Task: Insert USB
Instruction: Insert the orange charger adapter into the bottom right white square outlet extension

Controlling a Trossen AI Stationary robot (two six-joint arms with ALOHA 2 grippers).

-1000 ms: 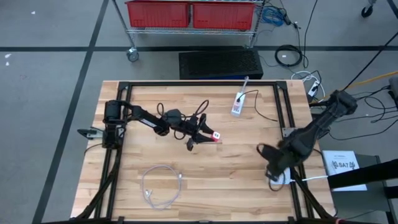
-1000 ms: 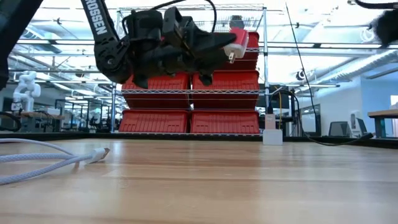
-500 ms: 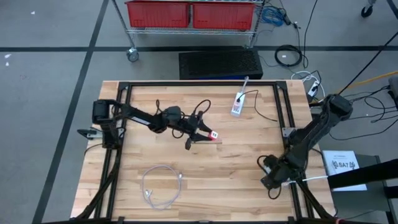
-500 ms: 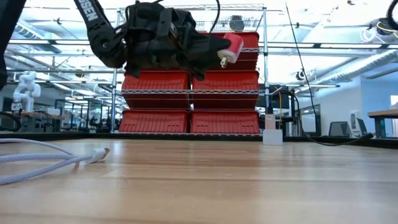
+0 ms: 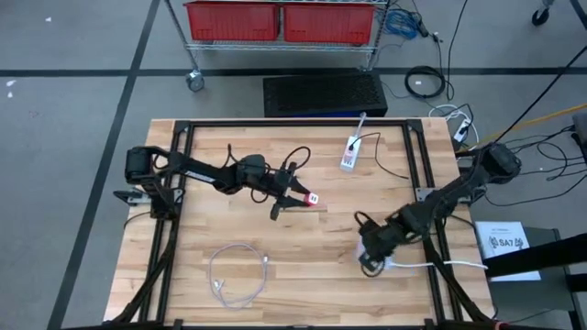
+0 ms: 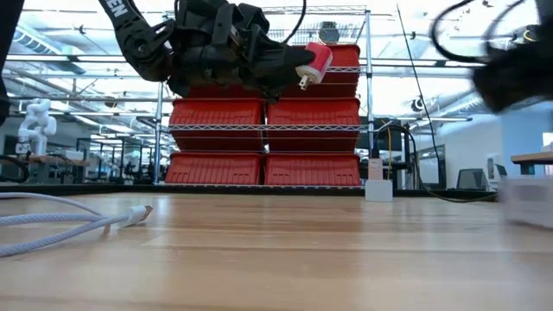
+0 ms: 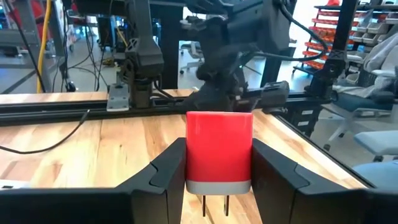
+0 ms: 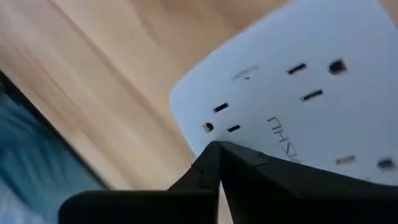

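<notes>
The small red plastic wall charger [image 5: 310, 197] with a grey base and two metal prongs is held clear of the light wooden plank worktop [image 5: 303, 266], near the worktop's middle. The left end effector [image 5: 295, 199] grips it between both dark fingers [image 7: 166, 174], prongs pointing downward, as the left wrist view shows plainly.

The right end effector [image 5: 371, 257] sits near the worktop's right-hand rail, its fingers pressed fully together with nothing visibly between them, just above a flat white plastic power strip [image 8: 292, 99] with rows of slotted outlets. In the low view that strip [image 6: 529, 200] rests on the worktop at the right.

The step in hand looks like bringing the parts together: charger lifted, strip being positioned. A white braided USB cable [image 5: 237, 275] lies coiled on the worktop, well apart from the charger, with its plug [image 6: 138, 212] free. The next move likely calls for lining up plug or prongs squarely with the matching opening; a tilt would jam it.

A second white strip-like block [image 5: 350, 152] lies toward the worktop's far edge. Beyond the worktop stand a wire rack with red plastic bins [image 6: 263, 112], on a grey floor with loose cables.
</notes>
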